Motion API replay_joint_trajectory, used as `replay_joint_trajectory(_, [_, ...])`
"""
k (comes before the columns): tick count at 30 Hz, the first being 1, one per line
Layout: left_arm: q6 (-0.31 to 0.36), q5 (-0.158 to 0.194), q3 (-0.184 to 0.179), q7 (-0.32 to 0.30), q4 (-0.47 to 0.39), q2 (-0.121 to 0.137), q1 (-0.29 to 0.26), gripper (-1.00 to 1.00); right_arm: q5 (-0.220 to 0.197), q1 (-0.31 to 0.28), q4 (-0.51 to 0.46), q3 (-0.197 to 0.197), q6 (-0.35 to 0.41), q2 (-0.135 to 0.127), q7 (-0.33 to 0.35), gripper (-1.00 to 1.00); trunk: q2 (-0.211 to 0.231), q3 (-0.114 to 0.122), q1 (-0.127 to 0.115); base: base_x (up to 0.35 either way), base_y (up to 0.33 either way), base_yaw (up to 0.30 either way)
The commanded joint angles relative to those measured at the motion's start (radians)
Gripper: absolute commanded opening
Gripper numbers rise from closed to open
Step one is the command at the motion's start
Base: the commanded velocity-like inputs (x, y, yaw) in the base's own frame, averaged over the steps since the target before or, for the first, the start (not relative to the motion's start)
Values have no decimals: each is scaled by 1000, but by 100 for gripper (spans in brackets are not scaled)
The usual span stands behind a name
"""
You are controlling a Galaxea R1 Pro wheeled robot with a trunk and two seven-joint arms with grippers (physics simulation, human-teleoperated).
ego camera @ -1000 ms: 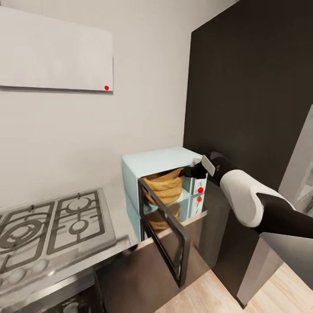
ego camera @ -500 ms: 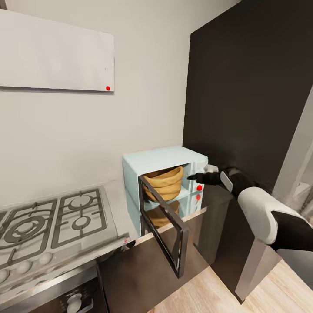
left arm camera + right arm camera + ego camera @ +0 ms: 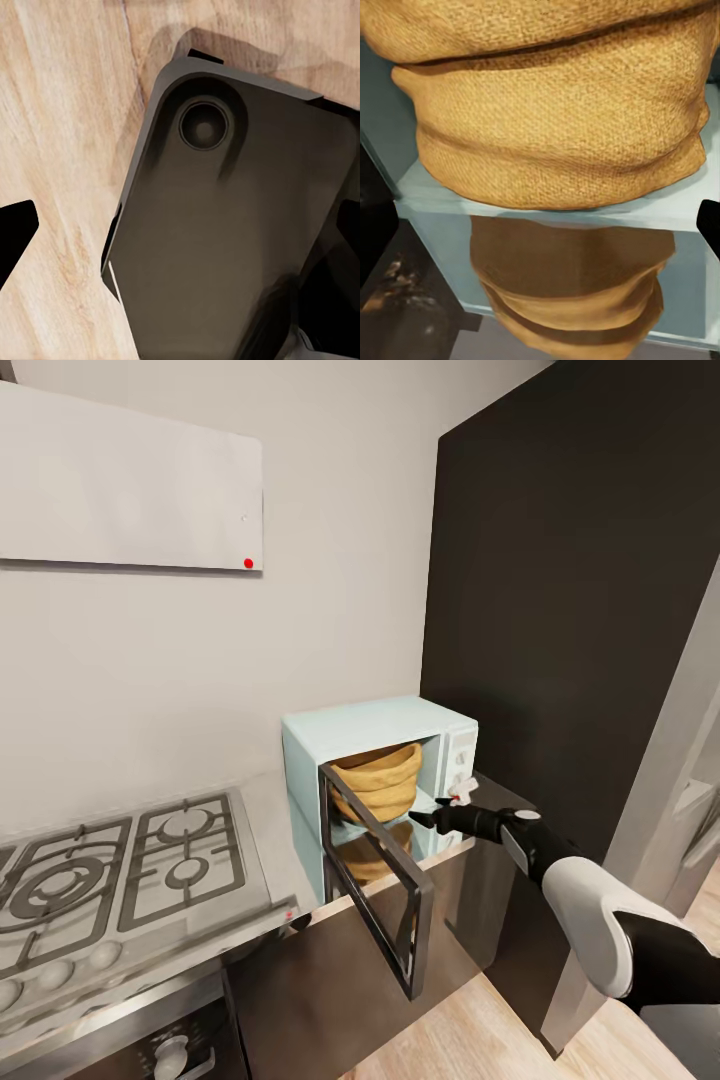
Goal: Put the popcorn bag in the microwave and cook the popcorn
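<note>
Right arm outstretched toward microwave

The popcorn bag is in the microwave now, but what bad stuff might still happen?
1. The microwave door hangs wide open past the countertop edge; heating probably can't start until it shuts.
2. The right end effector hovers at the opening near the popcorn bag; a careless swing might nudge the bag or get caught by the door.
</note>
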Motion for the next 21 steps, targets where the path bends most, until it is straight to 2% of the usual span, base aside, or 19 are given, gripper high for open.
replay_joint_trajectory(1, [-2,0,7,1,-1,0,0,100,10,-1,-1,-9,0,1,3,100,-1,-1,0,0,0,0])
replay_joint_trajectory(5, [-2,3,9,5,-1,0,0,100,10,-1,-1,-9,5,1,-9,100,-1,-1,0,0,0,0])
replay_joint_trajectory(11, [-2,36,8,9,-2,1,0,100,15,-1,-1,-10,0,2,-28,100,-1,-1,0,38,-36,0])
replay_joint_trajectory(21, [-2,38,8,10,-2,2,0,100,7,-1,1,-10,9,-2,-37,100,-1,-1,0,44,-51,0])
